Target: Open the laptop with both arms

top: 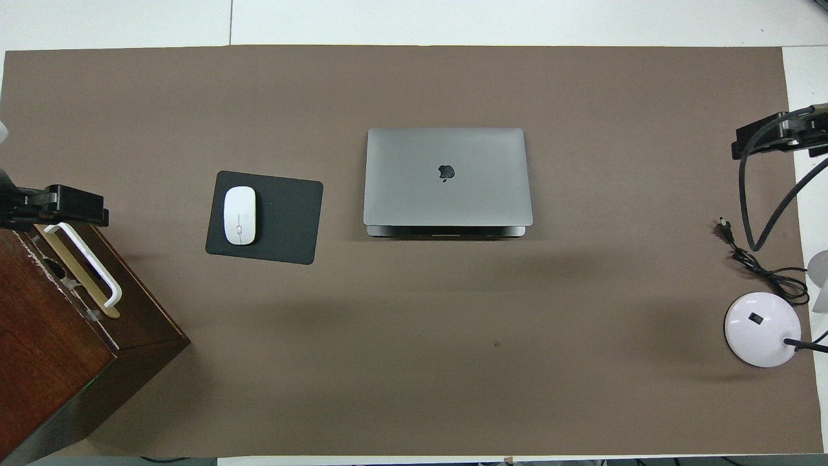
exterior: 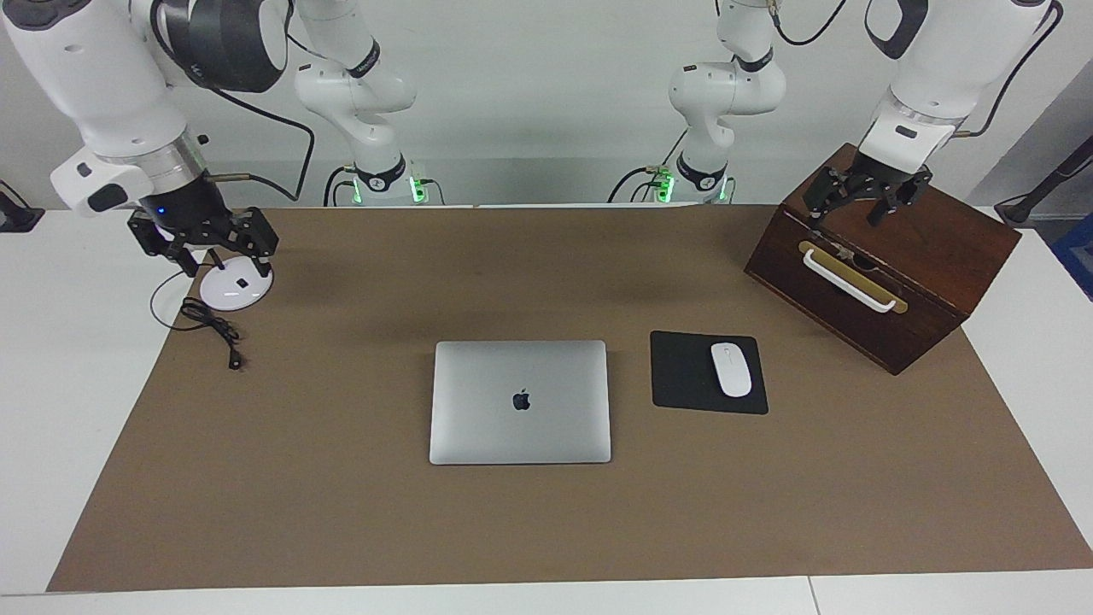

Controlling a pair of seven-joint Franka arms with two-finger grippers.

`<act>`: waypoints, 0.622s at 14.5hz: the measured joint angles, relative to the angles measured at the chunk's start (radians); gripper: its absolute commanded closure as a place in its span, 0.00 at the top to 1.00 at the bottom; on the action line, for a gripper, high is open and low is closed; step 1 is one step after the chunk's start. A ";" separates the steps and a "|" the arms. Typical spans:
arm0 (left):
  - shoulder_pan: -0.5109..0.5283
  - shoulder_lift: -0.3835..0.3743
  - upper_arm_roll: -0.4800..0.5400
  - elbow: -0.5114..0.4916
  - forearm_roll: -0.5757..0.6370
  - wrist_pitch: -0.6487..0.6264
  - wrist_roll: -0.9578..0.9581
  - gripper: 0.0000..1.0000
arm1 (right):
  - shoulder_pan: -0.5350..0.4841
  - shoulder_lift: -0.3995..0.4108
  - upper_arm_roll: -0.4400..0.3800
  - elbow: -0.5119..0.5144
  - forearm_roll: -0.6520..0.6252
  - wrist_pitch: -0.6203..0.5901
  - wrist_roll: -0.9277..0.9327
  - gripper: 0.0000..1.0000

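Note:
The silver-grey laptop (exterior: pixel 521 401) (top: pixel 446 175) lies closed, logo up, in the middle of the brown mat, with nothing touching it. My left gripper (exterior: pixel 850 213) (top: pixel 65 204) hangs open over the front top edge of the wooden box, holding nothing. Well to the side of the white lamp base at the right arm's end of the table, my right gripper (exterior: pixel 202 256) (top: pixel 773 136) is open and empty. Both grippers are well away from the laptop.
A dark wooden box (exterior: pixel 905 256) with a white handle stands at the left arm's end. Beside the laptop lies a black mouse pad (exterior: pixel 683 371) with a white mouse (exterior: pixel 731 369) on it. The lamp base (exterior: pixel 232 290) and its coiled cable (exterior: pixel 209 325) sit at the right arm's end.

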 measured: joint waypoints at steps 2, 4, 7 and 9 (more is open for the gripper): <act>-0.003 0.000 0.000 0.000 0.000 0.000 -0.001 1.00 | 0.000 0.000 0.000 0.000 0.000 0.000 0.000 1.00; -0.007 0.000 0.000 0.000 0.000 0.000 -0.001 1.00 | 0.000 0.000 0.000 0.000 0.000 0.000 0.000 1.00; -0.007 0.000 0.000 0.000 0.000 0.000 -0.001 1.00 | 0.000 0.001 0.000 0.000 0.000 0.000 0.000 1.00; -0.007 0.000 0.000 0.000 0.000 0.000 -0.004 0.79 | 0.000 0.005 0.000 0.000 0.000 0.001 0.000 1.00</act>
